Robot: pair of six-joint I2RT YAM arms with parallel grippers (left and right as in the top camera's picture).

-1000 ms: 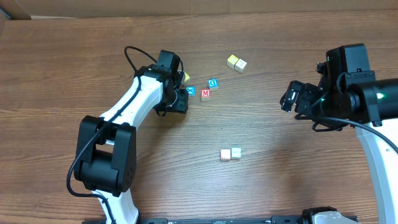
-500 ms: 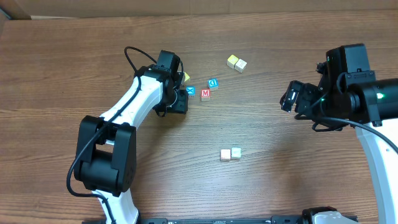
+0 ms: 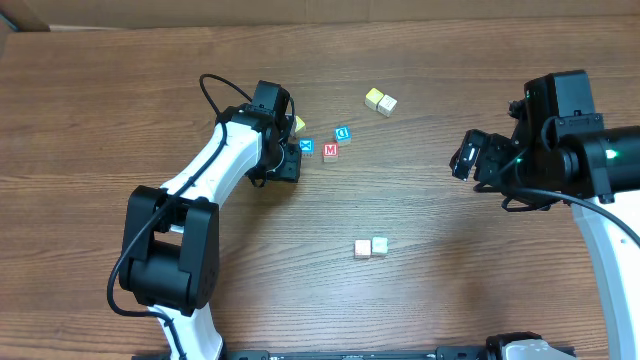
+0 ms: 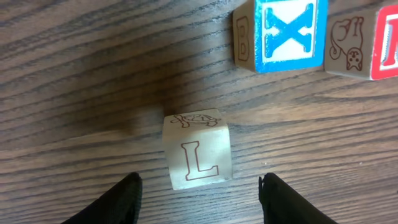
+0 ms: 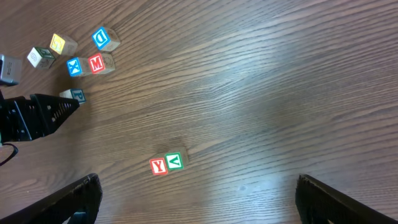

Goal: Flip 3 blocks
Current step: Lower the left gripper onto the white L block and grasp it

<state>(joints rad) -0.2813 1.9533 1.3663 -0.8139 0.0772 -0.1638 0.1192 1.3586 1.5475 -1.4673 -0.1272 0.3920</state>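
**Left gripper astride the pale L block, right gripper wide and empty**

Nearest the front edge of the wood-grain table [image 3: 120, 80], about mid-width, the Y block [image 5: 158, 166] and V block [image 5: 175, 161] sit touching, their red and green letters facing the right wrist camera. The right gripper [image 5: 199, 182] hangs over the table's right side, fingers spread wide around nothing. Farther back, left of centre, the left gripper [image 4: 199, 179] stands part-open with a dark finger on either side of the pale L block [image 4: 198, 149]. Bare table shows in both gaps, and from overhead the gripper hides this square wooden cube. Just beyond stand the blue X cube [image 4: 283, 31] and the red M cube [image 4: 382, 37], which the left wrist view cuts off, then the blue D cube [image 3: 342, 133]. Farthest back, a yellow cube [image 3: 374, 97] touches a pale cube [image 3: 388, 104].
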